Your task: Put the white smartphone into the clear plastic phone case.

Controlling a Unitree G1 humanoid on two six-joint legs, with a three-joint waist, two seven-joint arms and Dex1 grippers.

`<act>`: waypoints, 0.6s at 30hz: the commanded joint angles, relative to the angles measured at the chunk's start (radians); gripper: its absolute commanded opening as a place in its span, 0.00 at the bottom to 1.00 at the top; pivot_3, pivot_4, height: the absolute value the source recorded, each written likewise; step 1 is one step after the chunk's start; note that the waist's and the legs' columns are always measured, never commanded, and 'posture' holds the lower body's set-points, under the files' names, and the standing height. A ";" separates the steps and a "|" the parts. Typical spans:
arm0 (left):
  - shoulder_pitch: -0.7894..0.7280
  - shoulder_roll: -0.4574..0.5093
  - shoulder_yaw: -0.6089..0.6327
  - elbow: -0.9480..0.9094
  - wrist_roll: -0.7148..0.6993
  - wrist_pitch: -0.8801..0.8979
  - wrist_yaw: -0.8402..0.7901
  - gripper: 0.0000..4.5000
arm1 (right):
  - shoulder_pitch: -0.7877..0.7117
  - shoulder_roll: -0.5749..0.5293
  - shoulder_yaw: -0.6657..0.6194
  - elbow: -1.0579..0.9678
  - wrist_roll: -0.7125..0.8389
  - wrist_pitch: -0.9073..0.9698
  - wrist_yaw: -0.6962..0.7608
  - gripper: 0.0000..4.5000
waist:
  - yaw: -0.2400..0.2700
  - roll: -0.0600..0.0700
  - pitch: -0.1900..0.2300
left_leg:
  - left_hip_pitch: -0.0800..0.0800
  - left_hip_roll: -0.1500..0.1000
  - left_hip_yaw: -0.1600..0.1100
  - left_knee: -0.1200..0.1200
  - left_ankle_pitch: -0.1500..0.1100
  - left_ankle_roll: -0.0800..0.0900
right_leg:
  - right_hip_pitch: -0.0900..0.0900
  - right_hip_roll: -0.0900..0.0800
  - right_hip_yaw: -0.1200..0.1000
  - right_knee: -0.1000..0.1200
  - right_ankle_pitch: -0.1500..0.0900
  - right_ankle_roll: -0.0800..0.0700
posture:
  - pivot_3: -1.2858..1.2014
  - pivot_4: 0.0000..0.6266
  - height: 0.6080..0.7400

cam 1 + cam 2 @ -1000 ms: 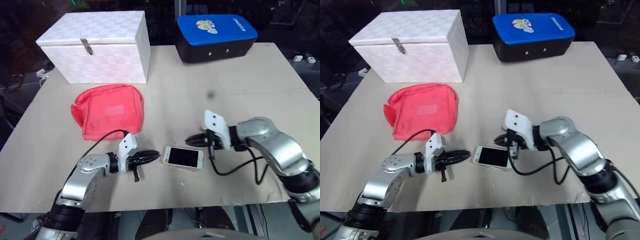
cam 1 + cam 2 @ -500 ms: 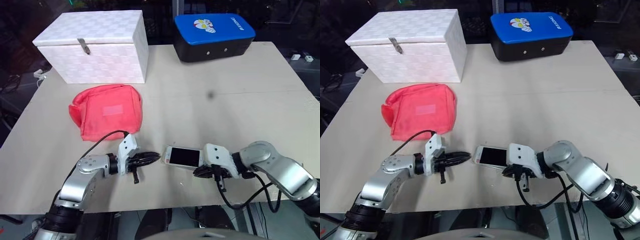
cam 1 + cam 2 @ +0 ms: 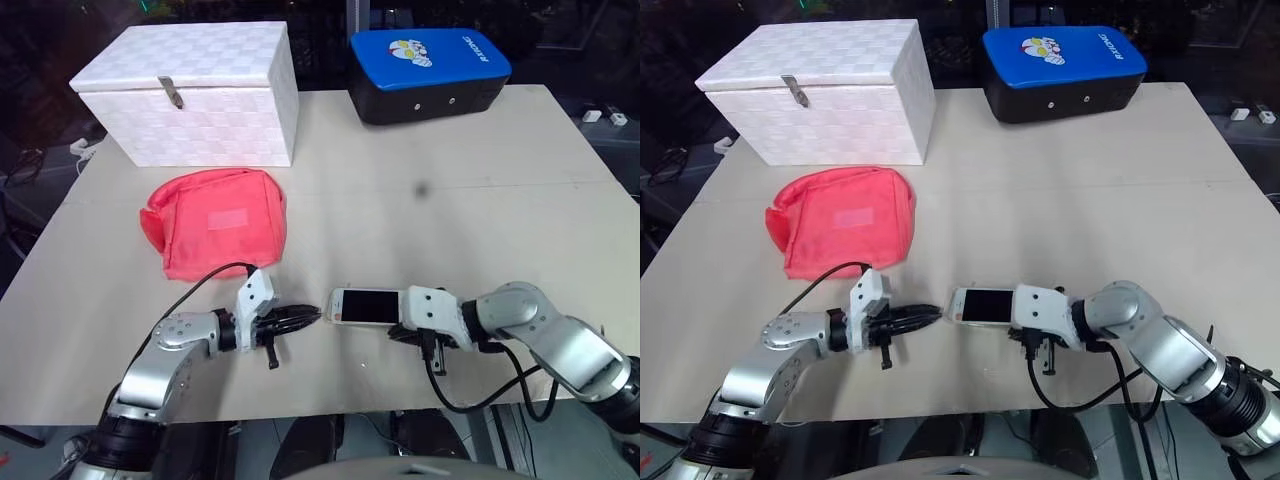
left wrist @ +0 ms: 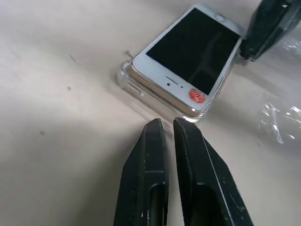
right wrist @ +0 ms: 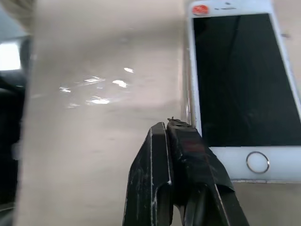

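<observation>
The white smartphone (image 3: 366, 306), a small flat rectangle with a dark glossy screen, lies face up near the front edge of the beige table (image 3: 480, 170), well in front of the red fabric pouch (image 3: 215, 222). In the left wrist view it sits in the clear plastic phone case (image 4: 141, 92), a thin transparent shell whose rim glints around the phone's end; whether every corner is seated I cannot tell.

The phone looks light and stiff, with smooth slippery glass, and the case looks thin and slightly flexible. I judge it better to press on the white bezel or to take the long edges, not the screen.

The left gripper (image 3: 305, 318) lies low and almost level, pointing at the phone's near end, just apart from it, fingers nearly together and empty. The right gripper (image 5: 175, 128) slopes down at the phone's other end, beside its long edge, fingers fully closed and holding nothing.
</observation>
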 commanded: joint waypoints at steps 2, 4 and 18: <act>-0.039 -0.005 0.001 0.012 0.000 -0.019 -0.005 0.07 | -0.039 -0.019 -0.010 0.065 -0.064 -0.025 -0.018 0.00 | 0.000 0.000 0.000 | 0.000 0.000 0.000 0.000 0.000 0.000 | 0.000 0.000 0.000 0.000 0.000 0.000 | 0.52 0.24 1.00; -0.055 -0.007 -0.003 0.022 0.004 -0.023 -0.008 0.07 | -0.055 -0.013 -0.018 0.091 -0.065 -0.038 -0.010 0.00 | 0.000 0.000 0.000 | 0.000 0.000 0.000 0.001 0.000 0.000 | 0.000 0.000 0.000 0.000 0.000 0.000 | 0.52 0.24 1.00; -0.091 -0.032 -0.022 0.056 0.038 -0.037 0.001 0.07 | -0.057 -0.035 -0.270 0.099 0.055 0.024 -0.081 0.00 | 0.000 -0.001 0.001 | -0.002 0.000 0.000 0.001 0.000 0.000 | -0.001 0.000 0.000 -0.001 0.000 0.000 | 0.52 0.24 1.00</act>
